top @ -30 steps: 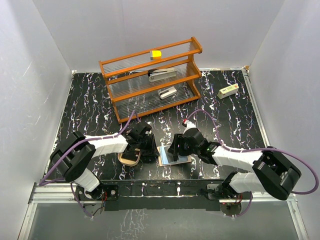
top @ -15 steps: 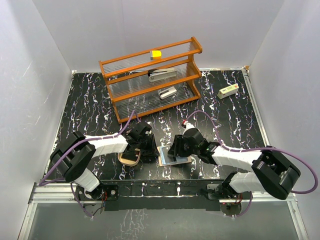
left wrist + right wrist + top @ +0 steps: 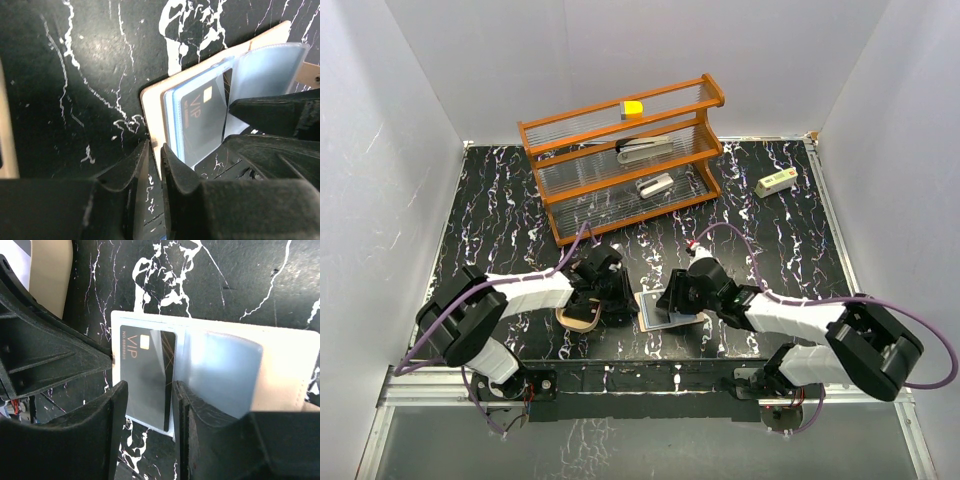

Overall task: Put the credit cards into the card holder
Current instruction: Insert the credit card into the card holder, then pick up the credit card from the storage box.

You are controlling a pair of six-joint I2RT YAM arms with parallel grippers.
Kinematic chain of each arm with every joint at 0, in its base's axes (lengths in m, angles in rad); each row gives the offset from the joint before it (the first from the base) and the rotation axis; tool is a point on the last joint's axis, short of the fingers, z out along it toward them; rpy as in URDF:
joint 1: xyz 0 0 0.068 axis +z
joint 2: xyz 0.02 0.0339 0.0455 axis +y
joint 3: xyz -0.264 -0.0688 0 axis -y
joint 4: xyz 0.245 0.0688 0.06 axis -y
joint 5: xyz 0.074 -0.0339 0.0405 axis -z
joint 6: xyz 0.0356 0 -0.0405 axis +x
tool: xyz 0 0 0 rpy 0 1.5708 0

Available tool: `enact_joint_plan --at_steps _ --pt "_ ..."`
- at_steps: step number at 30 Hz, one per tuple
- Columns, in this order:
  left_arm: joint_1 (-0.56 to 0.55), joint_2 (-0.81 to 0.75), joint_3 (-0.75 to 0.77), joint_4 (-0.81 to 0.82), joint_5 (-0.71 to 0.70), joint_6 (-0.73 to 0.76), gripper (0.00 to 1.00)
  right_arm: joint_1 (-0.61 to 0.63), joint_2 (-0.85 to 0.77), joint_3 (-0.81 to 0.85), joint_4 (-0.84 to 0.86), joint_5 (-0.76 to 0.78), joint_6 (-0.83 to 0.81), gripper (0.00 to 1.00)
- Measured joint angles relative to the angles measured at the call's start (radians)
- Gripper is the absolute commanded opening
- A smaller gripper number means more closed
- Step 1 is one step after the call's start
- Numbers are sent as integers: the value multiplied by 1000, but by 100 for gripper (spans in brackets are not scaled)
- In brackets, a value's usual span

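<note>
The card holder (image 3: 670, 318) is an open cream wallet with clear plastic sleeves, flat on the black marble table between my arms. A black credit card marked VIP (image 3: 147, 370) sits in its left sleeve, also seen in the left wrist view (image 3: 205, 115). One clear sleeve flap (image 3: 225, 370) stands lifted. My left gripper (image 3: 155, 147) is pinched almost shut on the holder's cream left edge (image 3: 151, 107). My right gripper (image 3: 150, 385) is open, low over the card's near end, one finger on each side, the right finger against the flap. More cards show in the tan tray.
A tan oval tray (image 3: 582, 320) lies under my left wrist, just left of the holder. An orange wooden rack (image 3: 705, 92) at the back holds two grey stapler-like objects (image 3: 645, 150) and a yellow block (image 3: 633, 108). A small white-green box (image 3: 776, 182) lies far right.
Hardly anything has moved. Both grippers stay at the holder; the right gripper and the holder sit a touch further right than a second ago.
</note>
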Motion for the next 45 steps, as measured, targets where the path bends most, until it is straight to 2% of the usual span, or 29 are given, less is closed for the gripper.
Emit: enact_joint_plan --at_steps 6,14,18,25,32,38,45 --pt "-3 -115 33 -126 -53 1 36 0 -111 0 -53 41 -22 50" --pt "23 -319 156 -330 -211 15 43 0 -129 65 -104 59 -107 53" --pt "119 -388 151 -428 -229 34 44 1 -73 172 -123 60 -156 57" --pt "349 -522 97 -546 -230 86 49 31 44 357 -136 84 -256 62" --pt "518 -564 32 -603 -209 133 50 107 174 515 -151 149 -390 64" --pt "599 -562 -20 -597 -185 140 53 201 311 616 -145 200 -517 66" --pt "653 -543 -94 -549 -114 125 52 290 457 676 -89 216 -687 67"
